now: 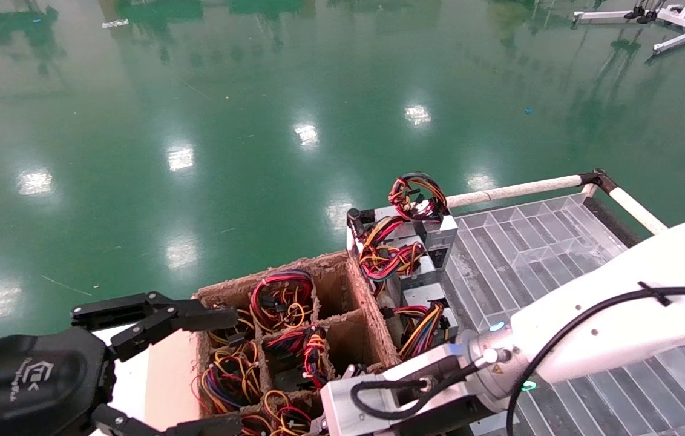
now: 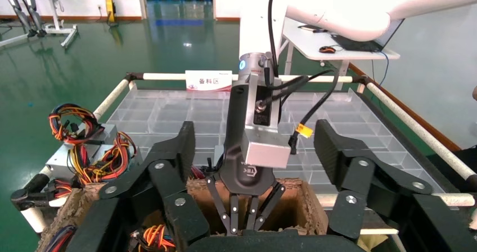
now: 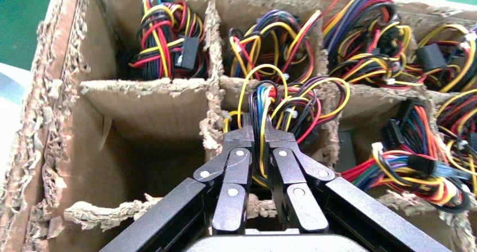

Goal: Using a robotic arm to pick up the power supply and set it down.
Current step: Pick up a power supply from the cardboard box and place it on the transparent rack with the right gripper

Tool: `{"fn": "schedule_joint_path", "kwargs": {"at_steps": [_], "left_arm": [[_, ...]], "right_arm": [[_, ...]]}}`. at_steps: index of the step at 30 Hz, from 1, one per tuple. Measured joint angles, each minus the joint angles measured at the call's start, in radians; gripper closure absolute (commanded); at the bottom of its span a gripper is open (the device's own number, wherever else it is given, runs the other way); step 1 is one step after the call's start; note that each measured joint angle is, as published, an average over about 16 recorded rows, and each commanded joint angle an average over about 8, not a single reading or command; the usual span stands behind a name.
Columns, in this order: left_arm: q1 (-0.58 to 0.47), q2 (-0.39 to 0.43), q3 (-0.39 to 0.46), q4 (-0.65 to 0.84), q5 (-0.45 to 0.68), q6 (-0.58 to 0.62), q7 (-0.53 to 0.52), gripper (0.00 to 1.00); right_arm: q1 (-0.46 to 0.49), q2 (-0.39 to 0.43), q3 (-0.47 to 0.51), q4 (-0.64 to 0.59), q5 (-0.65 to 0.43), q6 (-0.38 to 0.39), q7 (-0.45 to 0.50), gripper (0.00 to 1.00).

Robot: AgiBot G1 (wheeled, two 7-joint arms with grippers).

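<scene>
Black jointed fingers of the right gripper (image 3: 257, 136) are pinched narrow around a looped bundle of yellow, blue and red wires (image 3: 281, 103) — the cables of a power supply (image 1: 303, 357) sitting down in a middle cell of the torn cardboard divider box (image 3: 149, 97). The metal case of that unit is buried under its own wires, so its outline is hard to make out. Around that cell, several neighbouring cells hold more wire bundles; one looks empty, though shadow hides its floor. Ragged cardboard walls stand close on both sides of the fingers. Beyond the box at 1 o'clock, several silver units (image 1: 421, 242) are stacked at the edge of a clear plastic compartment tray (image 1: 536, 242). At 8 o'clock, the left gripper (image 1: 155, 369) hangs with its fingers spread wide beside the box, partly cut off.
</scene>
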Motion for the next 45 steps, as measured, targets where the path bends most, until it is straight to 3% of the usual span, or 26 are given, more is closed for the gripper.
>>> {"fn": "schedule_joint_path", "kwargs": {"at_steps": [15, 27, 35, 45], "left_arm": [[0.000, 0.000, 0.000, 0.000, 0.000, 0.000, 0.000, 0.00], [0.000, 0.000, 0.000, 0.000, 0.000, 0.000, 0.000, 0.00], [0.000, 0.000, 0.000, 0.000, 0.000, 0.000, 0.000, 0.00], [0.000, 0.000, 0.000, 0.000, 0.000, 0.000, 0.000, 0.00]], "right_arm": [[0.040, 0.160, 0.140, 0.043, 0.207, -0.013, 0.122, 1.00], [0.179, 0.284, 0.266, 0.065, 0.319, 0.008, 0.185, 1.00], [0.326, 0.301, 0.295, -0.064, 0.306, -0.011, 0.122, 1.00], [0.493, 0.295, 0.254, -0.337, 0.207, -0.047, -0.064, 1.00]]}}
